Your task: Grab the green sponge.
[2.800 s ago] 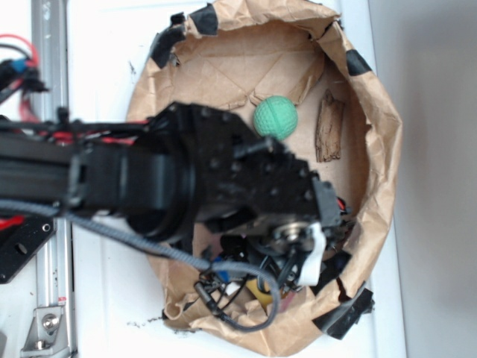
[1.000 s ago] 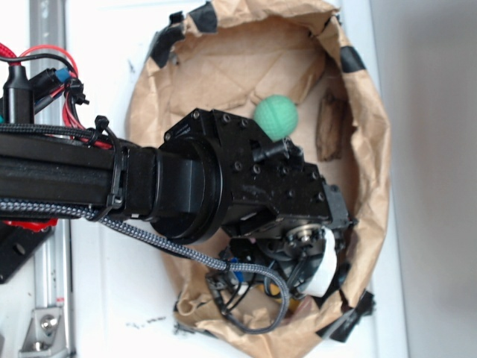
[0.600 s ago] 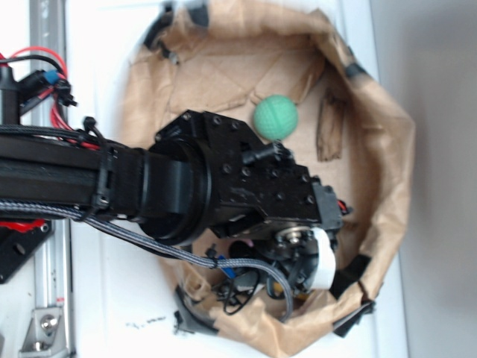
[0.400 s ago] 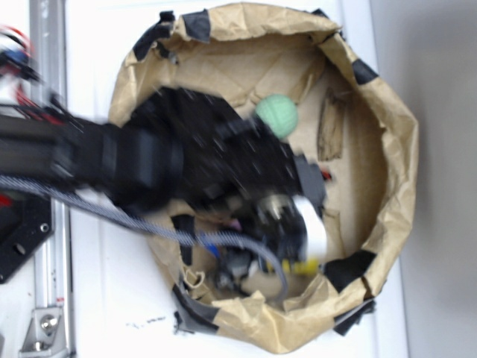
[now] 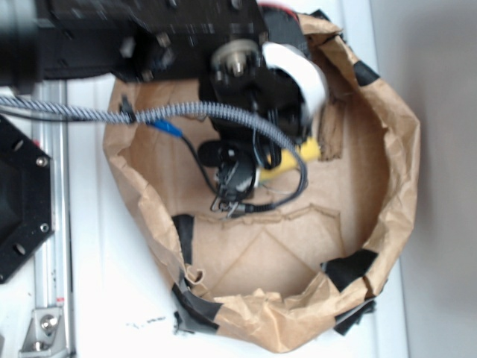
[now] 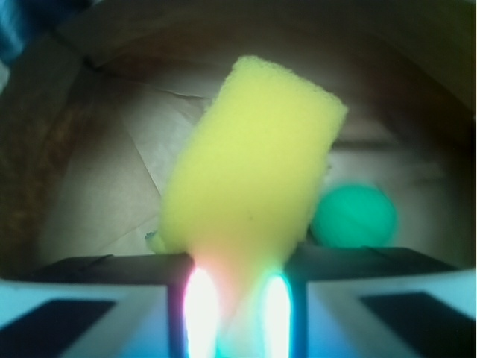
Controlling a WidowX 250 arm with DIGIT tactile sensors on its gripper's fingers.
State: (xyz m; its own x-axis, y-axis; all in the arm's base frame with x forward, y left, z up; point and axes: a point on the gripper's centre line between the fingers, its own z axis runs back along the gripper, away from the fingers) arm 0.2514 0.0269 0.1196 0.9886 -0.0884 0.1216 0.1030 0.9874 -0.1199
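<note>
"What had changed since a moment earlier?"

"The arm had swung from the near half of the paper bowl to its far half. In the overhead view it now covered the spot where the green sponge had been lying in plain sight. The near floor of the bowl, hidden under the arm before, lay open."

"And the bowl itself?"

"It was crumpled brown paper, sitting on the white table, with a metal rail along the left. Its wall was patched with black tape at the near right rim and elsewhere. A braided cable ran from the left across the far part of the bowl to the wrist."

"What was the gripper doing?"

"It was closed on a yellow sponge. The wrist camera showed the block pinched between the two fingers at its lower end and tilting to the right as it rose. From above, a bit of the same yellow showed under the wrist."

"Where was the green sponge?"

"Only the wrist camera showed it. It was a round green shape on the bowl floor, just right of the yellow sponge and partly behind it. It was not in the fingers. I could not tell whether the two sponges touched."
</note>
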